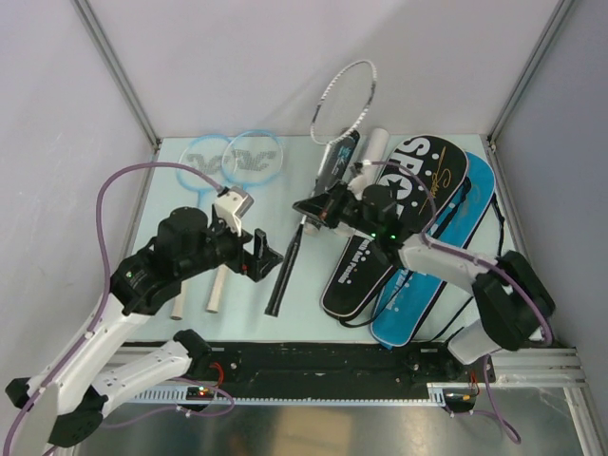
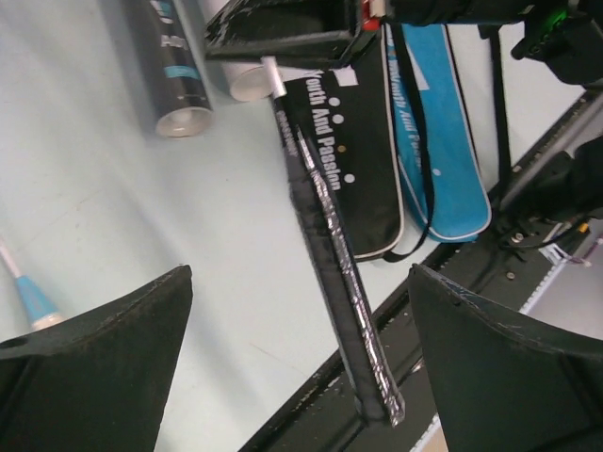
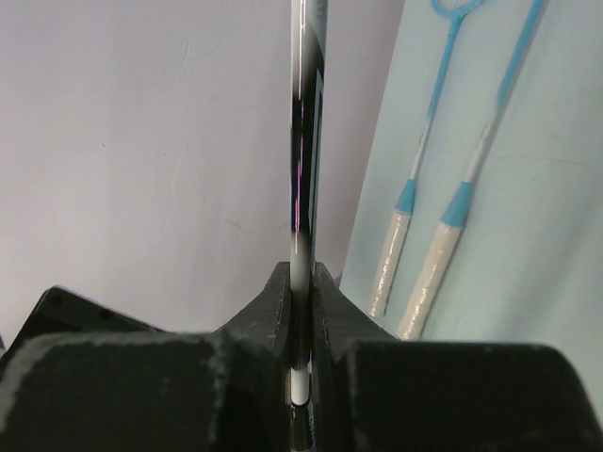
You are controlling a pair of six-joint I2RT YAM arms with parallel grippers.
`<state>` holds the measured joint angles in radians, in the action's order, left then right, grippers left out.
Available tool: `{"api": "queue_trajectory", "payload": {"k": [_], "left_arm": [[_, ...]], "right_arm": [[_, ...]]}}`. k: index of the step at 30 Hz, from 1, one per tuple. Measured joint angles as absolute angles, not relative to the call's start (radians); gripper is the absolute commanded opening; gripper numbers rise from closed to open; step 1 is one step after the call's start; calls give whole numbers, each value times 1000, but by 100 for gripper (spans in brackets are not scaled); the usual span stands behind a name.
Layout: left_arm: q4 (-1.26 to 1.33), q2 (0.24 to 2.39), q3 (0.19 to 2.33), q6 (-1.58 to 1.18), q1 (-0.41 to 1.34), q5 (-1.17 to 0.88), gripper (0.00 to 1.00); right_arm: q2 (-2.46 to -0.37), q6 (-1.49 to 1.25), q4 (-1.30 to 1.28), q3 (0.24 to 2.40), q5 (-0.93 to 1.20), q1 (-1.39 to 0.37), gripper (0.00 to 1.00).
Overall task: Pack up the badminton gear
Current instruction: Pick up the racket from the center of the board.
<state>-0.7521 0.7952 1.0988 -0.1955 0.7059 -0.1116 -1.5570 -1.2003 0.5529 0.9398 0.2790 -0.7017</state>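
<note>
Watching the silver-white racket [image 1: 345, 93] first: it hangs slanted over the table [image 2: 104, 207], its oval strung head up by the back wall. Its thin glossy shaft [image 3: 300, 188] is pinched hard between the closed fingers of my right gripper [image 1: 306, 207]. My left gripper [image 1: 264, 255] stands wide open with nothing in it, just beside the black grip [image 2: 332, 254]. That grip looks wrapped in crinkly clear film, and I can't tell whether its butt end touches the table. My worry is the pinch itself: a slick round rod in a narrow hold, with a long lever on both sides, so the racket could swivel or slide through on any quick swing. The head could also clip the wall. If I take the filmed grip with the left, I expect it to be slippery too. The black bag [image 1: 399, 214] lies flat on the blue bag [image 1: 442, 275], both soft fabric, so a limp mouth may catch the rim. The thin black strap [image 2: 424, 188] could snag. The black tube [image 2: 174, 66] and white tube [image 2: 250, 85] are rigid cylinders that could roll if nudged. The light-blue rackets [image 1: 233, 157] lie flat, well apart on the left.
</note>
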Motion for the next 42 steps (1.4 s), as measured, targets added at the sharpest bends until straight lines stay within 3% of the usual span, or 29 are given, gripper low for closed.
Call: {"api": "queue_trajectory", "payload": {"k": [9,15,22,30,42], "left_arm": [[-745,933,1122,-240,707,-199,100],[-716,1001,1122,-262,712,-219,97],[-621,1106,1125,-252,847,-134,92],[-477,1320,1172,-278,991,-252,95],[-358,1368,1217,-315,1179,-342,92]], "right_arm": [[-1065,-1114,457,609,332,-506,0],[-643,-1044,240,486,400,-346,0],[-336,-983,-99,404,499,-155,0],[-206,-1032,-171,245,636,-53,2],[-283,-1142,152,237,635,-44,1]]}}
